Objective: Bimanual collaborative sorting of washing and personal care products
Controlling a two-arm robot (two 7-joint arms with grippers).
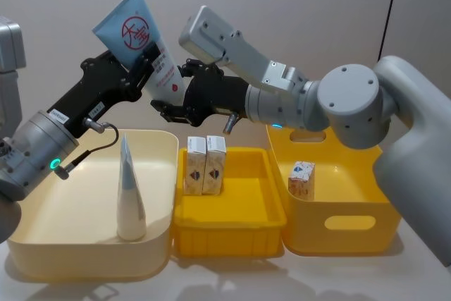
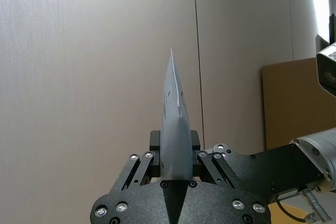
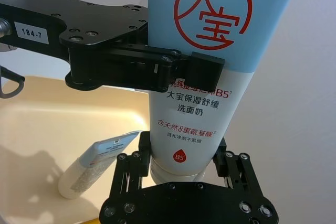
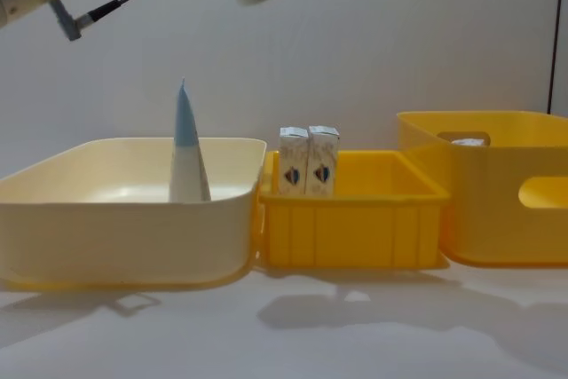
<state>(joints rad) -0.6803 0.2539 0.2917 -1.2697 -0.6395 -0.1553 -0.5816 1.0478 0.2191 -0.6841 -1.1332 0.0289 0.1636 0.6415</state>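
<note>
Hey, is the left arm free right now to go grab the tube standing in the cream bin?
Probably not yet. The left gripper is shut on the raised tube, which the right gripper also grips at its cap end. The standing tube itself stands unobstructed in the cream bin.

Lighting: bright, even, overhead. Shadows: soft, on table point(image 4: 355, 326) beneath the bins. Glare: window strip at upper right of left wrist view. Focus: sharp throughout.
</note>
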